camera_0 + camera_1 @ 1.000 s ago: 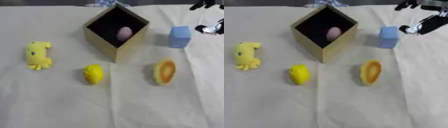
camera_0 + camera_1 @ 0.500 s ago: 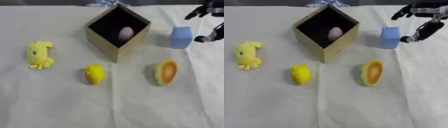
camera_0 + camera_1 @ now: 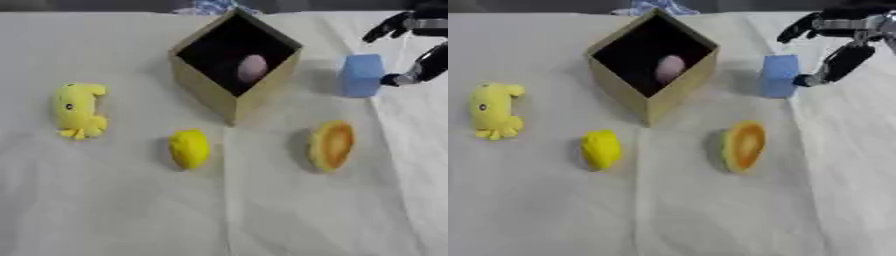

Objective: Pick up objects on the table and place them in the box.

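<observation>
Right robot hand (image 3: 840, 47), fingers spread and empty, beside blue block (image 3: 780, 75); box (image 3: 652, 62) stands left.

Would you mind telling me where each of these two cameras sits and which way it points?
Left eye view: in the head, looking down at the table; the right hand shows at the upper right edge.
Right eye view: beside it, same downward look; more of the right hand, open by the blue block.
Both share the box, lemon, yellow toy and orange half fruit.
</observation>
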Controlling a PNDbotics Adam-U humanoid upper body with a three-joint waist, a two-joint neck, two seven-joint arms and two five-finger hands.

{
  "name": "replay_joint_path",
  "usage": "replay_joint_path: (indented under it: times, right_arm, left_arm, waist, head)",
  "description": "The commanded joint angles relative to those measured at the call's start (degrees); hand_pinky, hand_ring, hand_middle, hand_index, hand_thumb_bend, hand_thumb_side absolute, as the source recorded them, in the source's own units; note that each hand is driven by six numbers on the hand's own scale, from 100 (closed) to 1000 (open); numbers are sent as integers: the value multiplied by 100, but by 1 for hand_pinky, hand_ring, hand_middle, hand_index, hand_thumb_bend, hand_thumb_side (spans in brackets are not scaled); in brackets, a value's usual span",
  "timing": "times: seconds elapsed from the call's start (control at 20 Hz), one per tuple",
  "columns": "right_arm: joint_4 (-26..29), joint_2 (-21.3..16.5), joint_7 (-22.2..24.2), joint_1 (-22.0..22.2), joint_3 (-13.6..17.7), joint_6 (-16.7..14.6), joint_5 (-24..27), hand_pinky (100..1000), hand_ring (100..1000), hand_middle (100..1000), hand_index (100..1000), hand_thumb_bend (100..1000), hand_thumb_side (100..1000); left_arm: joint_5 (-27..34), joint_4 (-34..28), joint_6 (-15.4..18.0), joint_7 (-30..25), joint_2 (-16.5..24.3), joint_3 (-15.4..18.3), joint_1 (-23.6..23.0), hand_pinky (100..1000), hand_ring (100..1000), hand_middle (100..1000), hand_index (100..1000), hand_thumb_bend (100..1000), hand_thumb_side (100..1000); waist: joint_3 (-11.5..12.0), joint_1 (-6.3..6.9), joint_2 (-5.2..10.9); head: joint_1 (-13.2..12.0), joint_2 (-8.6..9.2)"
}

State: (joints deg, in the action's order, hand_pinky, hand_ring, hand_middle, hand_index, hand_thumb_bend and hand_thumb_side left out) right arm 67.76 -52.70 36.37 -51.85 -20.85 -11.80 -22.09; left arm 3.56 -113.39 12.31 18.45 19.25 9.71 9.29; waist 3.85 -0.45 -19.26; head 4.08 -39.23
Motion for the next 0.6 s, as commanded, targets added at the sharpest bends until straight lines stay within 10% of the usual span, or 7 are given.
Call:
replay_joint_path:
  times: [0.05, 0.6]
  right_arm:
    - [-110, -44, -74, -163, 20, 78, -181, 908, 943, 858, 923, 420, 202]
    - [-512, 173, -147, -335, 42, -29, -604, 915, 960, 892, 929, 451, 201]
  left_arm:
    - [2, -120, 8, -23, 175, 4, 55, 876, 657, 689, 856, 205, 765]
    - [4, -120, 8, -21, 163, 13, 63, 877, 658, 689, 855, 200, 771]
  waist:
    - [2, 1, 84]
    - [38, -9, 5]
  head:
    - [-26, 81]
    - [-60, 138]
